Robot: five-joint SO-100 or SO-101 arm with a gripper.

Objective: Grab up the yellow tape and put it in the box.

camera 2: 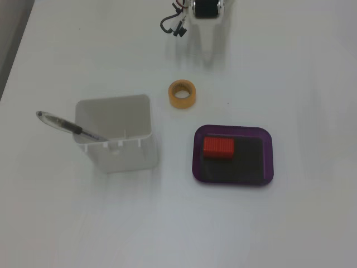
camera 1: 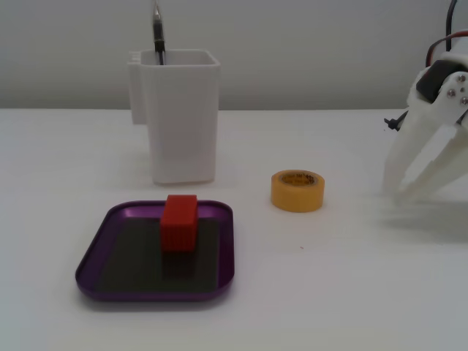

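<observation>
The yellow tape (camera 1: 297, 190) lies flat on the white table, right of the white container; it also shows in the other fixed view (camera 2: 183, 94). The box (camera 1: 99, 245) is a purple tray with a dark floor at the front left, and a red cube (camera 1: 179, 222) stands in it. In the top-down fixed view the box (camera 2: 269, 159) lies to the lower right of the tape, with the cube (camera 2: 218, 148) inside. My gripper (camera 1: 396, 191) is at the far right, its white fingers shut and empty, tips near the table, well apart from the tape.
A tall white square container (camera 1: 183, 117) stands behind the tray with a pen (camera 1: 157, 33) in it; both also show from above (camera 2: 114, 131), (camera 2: 67, 125). The arm's dark wrist and cables (camera 2: 205, 6) sit at the top edge.
</observation>
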